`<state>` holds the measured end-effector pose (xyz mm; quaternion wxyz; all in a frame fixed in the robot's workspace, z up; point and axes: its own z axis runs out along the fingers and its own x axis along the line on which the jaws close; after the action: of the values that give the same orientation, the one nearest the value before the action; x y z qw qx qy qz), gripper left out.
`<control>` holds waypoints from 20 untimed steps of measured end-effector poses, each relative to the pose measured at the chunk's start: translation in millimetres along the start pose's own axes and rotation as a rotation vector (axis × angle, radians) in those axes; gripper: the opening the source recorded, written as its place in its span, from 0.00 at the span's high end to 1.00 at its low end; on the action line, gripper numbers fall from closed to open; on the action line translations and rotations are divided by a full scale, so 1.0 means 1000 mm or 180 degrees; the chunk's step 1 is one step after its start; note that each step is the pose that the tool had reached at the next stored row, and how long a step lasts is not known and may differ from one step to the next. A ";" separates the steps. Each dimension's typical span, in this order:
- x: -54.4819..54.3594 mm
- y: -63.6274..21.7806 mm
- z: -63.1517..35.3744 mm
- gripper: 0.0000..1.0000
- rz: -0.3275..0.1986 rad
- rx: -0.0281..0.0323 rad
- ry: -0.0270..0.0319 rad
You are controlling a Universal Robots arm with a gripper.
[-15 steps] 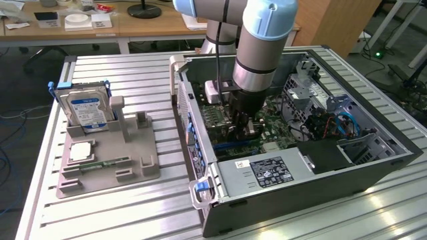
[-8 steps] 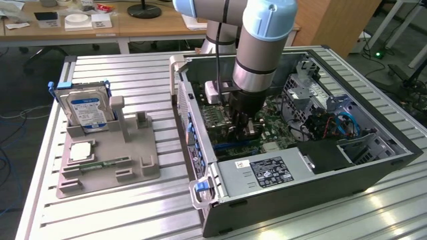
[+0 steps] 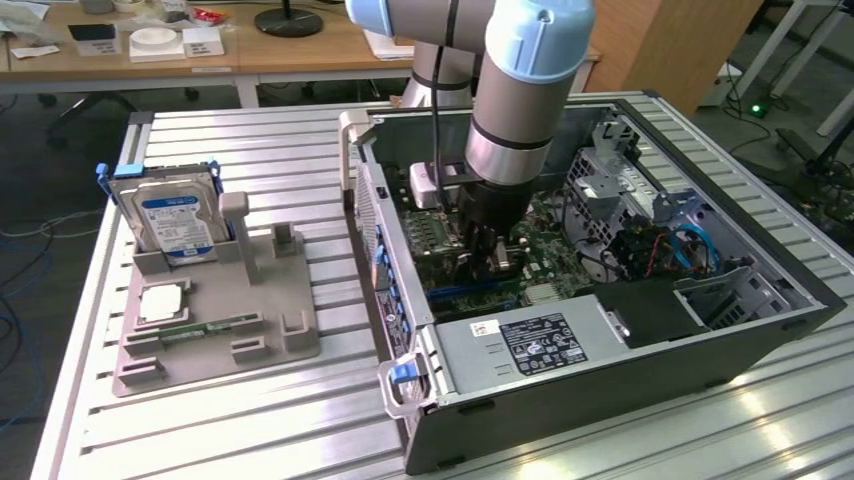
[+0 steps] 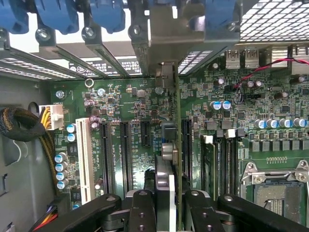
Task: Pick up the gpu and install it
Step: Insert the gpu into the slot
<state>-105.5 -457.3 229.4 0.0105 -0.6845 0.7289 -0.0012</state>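
The claw (image 4: 164, 203) was closed on the card (image 4: 170, 145), gripping its upper edge between the two fingers (image 4: 141, 209) so that it stood on edge inside the open computer case (image 3: 747, 330). Seen from the wrist, the card hung just over the green board (image 4: 116, 111), in line with one of the long dark slots (image 4: 186, 150), its metal bracket (image 4: 166, 72) reaching toward the case's rear openings. So pickup looked finished; seating seemed under way, though whether the card was fully pressed in could not be told. At the exterior view's left, the grey holder (image 3: 220, 320) kept the hard drive (image 3: 170, 215).
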 end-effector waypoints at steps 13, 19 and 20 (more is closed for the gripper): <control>0.000 0.0000 0.0019 0.72 0.0000 0.0000 0.0000; 0.000 -0.0002 0.0031 0.72 0.0000 0.0000 0.0000; 0.000 -0.0002 0.0030 0.72 0.0000 0.0000 0.0000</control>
<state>-105.3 -457.3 226.3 0.0106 -0.6846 0.7289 -0.0012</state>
